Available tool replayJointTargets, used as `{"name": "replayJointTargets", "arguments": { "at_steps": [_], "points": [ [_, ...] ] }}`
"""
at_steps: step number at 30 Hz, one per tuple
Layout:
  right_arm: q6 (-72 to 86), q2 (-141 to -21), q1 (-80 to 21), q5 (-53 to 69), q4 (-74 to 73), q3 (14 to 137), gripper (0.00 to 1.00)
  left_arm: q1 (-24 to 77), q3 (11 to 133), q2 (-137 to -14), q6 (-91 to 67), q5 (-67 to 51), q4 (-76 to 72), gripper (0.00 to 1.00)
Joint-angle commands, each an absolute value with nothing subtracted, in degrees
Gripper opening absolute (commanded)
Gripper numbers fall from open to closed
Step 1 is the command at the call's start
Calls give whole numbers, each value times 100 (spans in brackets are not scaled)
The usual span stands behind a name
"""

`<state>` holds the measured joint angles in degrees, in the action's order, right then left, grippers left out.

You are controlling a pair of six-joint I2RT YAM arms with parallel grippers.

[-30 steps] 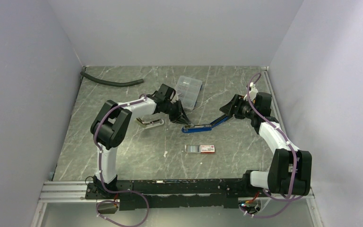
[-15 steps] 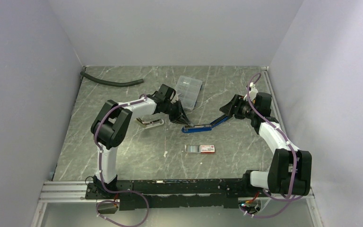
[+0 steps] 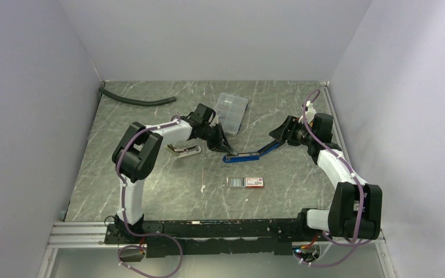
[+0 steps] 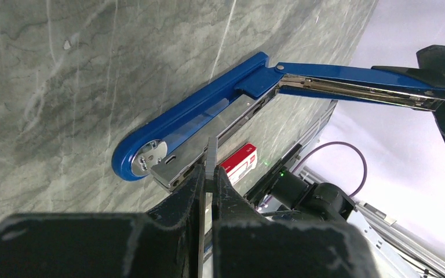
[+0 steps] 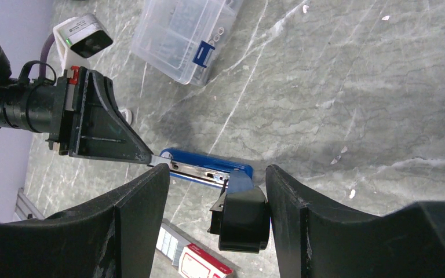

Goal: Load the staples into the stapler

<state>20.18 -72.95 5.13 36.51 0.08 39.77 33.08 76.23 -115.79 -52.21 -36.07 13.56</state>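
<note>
Blue stapler [image 3: 244, 154] lies open at the centre of the top view, its lid raised toward the right gripper [image 3: 282, 139]. The left gripper [image 3: 223, 147] sits at its left tip, with the clear case [image 3: 232, 111] just above and bare marble [image 3: 150, 185] at lower left.

Left wrist: the fingers are pressed together on a staple strip [image 4: 211, 152] standing edge-on at the rim of the magazine channel [image 4: 226, 124]. If tilted, it could catch that rim or buckle.

Right wrist: the jaws stand spread around the lid's black end [image 5: 240, 217]. Whether they clamp it I cannot tell. A loose lid could drop onto the strip.
</note>
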Motion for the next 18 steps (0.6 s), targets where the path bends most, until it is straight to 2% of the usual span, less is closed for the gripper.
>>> {"name": "replayJointTargets", "arguments": {
  "at_steps": [1, 18],
  "points": [
    [2057, -7181, 536, 3779, 277, 3964, 66, 3320, 7721, -11626, -5237, -3538, 1309, 7],
    [2048, -7186, 536, 3771, 272, 3961, 66, 3339, 7733, -11645, -5178, -3492, 1373, 8]
  ]
}}
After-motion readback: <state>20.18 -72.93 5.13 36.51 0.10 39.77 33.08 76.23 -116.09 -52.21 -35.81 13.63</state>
